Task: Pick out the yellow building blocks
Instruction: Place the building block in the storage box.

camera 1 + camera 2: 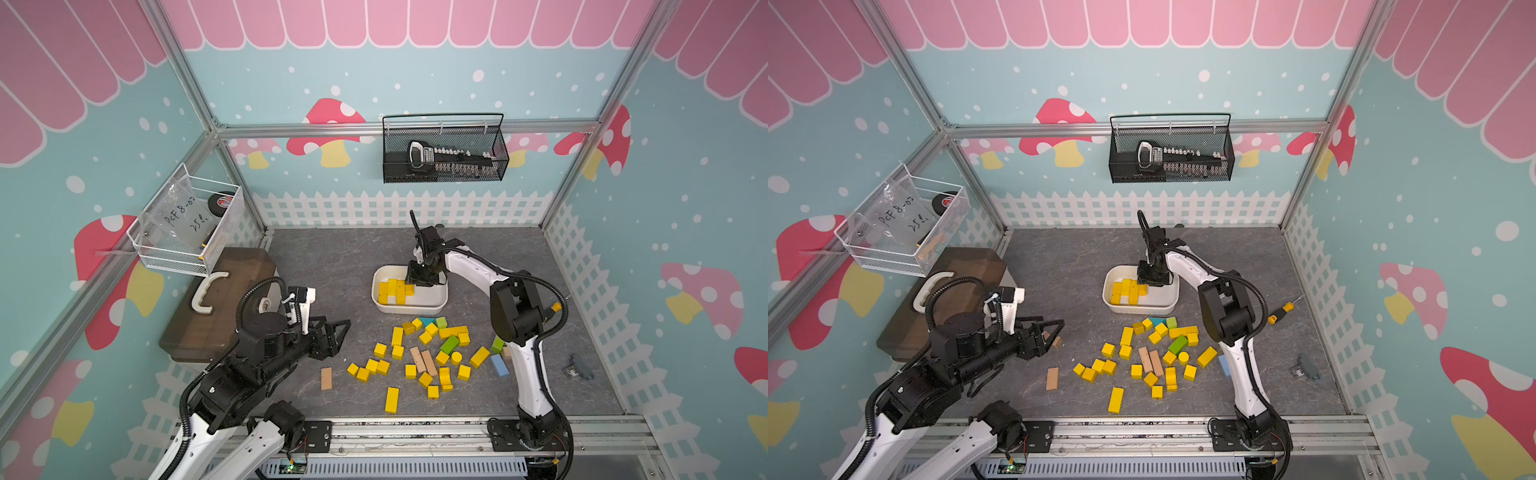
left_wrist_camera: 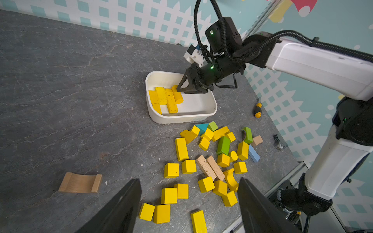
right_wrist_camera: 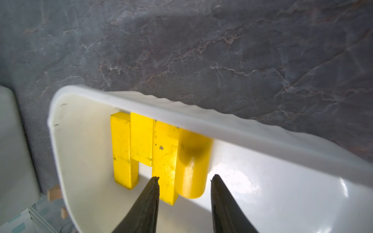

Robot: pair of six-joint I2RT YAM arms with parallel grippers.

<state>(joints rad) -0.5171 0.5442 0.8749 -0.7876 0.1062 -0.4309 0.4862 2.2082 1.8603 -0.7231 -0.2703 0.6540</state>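
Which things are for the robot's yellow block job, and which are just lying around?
For the job: yellow building blocks, white tub, right gripper, left gripper.
Just lying about: green blocks, tan wooden blocks, blue block, screwdriver, brown case.

Below the right end effector (image 3: 184, 177) we see a glossy plastic tub (image 3: 181, 113), scuffed painted yellow building blocks (image 3: 141, 137), matt bench (image 3: 181, 50).
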